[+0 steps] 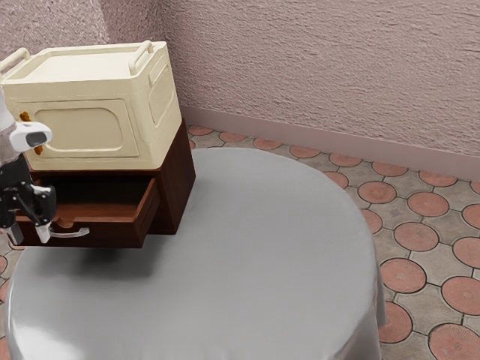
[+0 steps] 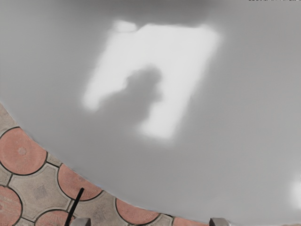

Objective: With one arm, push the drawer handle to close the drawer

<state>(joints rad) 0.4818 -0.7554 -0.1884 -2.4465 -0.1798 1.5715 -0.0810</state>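
Topping the cabinet (image 1: 178, 180) is a cream crate (image 1: 86, 129); the hand (image 1: 28, 234), spread wide, is near the drawer handle (image 1: 73, 234).

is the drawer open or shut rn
Open: the drawer juts out from the dark wooden cabinet, and its inside shows between its front and the cream box above.

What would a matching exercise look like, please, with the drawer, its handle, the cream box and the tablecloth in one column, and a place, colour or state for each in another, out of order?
1. Drawer
2. Handle
3. Cream box
4. Tablecloth

A. On top of the dark brown cabinet
B. Grey
C. Pulled open
D. Silvery

Right pairs: 1-C, 2-D, 3-A, 4-B.
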